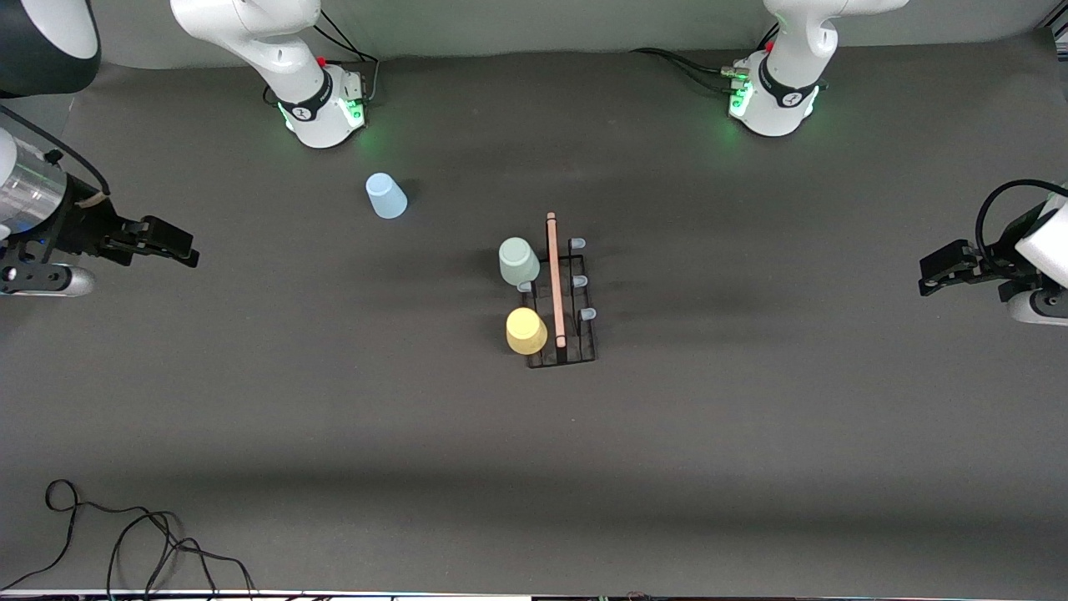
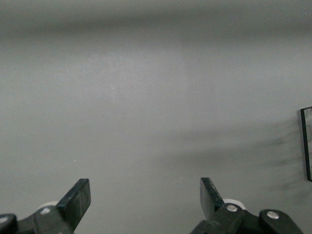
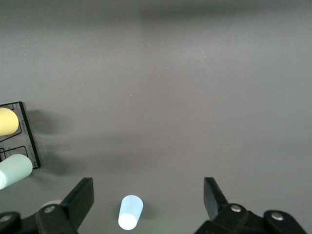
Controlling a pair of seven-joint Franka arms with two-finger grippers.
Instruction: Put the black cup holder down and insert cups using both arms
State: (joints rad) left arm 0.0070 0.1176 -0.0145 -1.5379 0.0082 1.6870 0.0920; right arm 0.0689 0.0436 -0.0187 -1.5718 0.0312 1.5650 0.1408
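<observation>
left end effector (image 2: 145,202) fingers spread wide, empty | over bare grey counter (image 2: 146,97) | black cup holder (image 2: 306,144) corner at frame edge

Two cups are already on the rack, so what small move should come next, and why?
Probably the right gripper should swing over the light blue cup, which stands alone on the table toward the right arm's end. The green cup and yellow cup already sit on the black rack; both grippers are open and empty, the left gripper waiting aside.
</observation>
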